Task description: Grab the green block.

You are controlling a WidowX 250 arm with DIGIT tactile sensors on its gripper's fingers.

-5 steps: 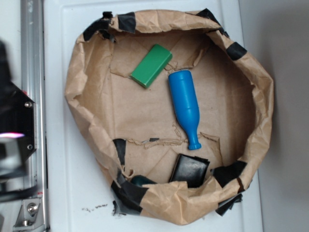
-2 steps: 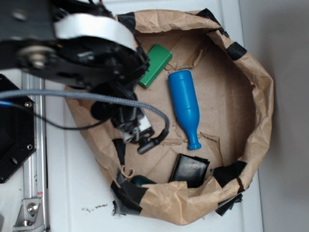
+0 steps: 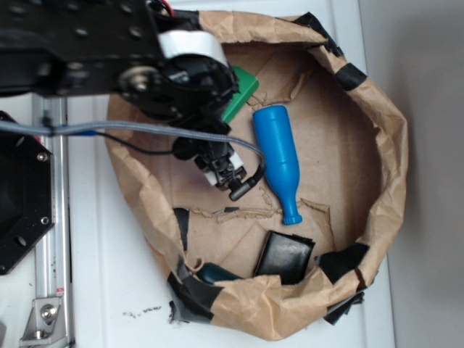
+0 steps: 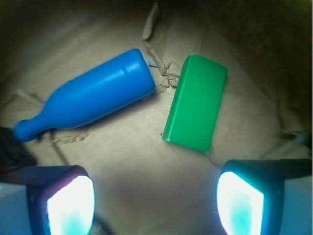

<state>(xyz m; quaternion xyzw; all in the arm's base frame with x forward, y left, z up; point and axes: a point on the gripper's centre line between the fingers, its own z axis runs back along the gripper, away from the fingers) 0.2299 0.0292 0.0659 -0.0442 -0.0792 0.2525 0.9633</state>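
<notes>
The green block (image 4: 195,110) lies flat on the brown paper floor, ahead of my gripper (image 4: 155,198) and a little to its right. My gripper is open, and only bare paper shows between its two lit fingers (image 4: 71,205). In the exterior view the robot arm (image 3: 174,72) reaches in from the upper left. It covers the left end of the green block (image 3: 245,87) and hides the fingers.
A blue bottle (image 3: 278,156) lies right of the arm, its base close to the green block (image 4: 93,98). A black square box (image 3: 284,255) sits at the near wall of the crumpled paper bag (image 3: 380,123). A metal rail (image 3: 51,239) runs along the left.
The arm has swung in from the left over the bag. It has since shifted toward the green block and now covers part of it. The block and bottle have not moved.
</notes>
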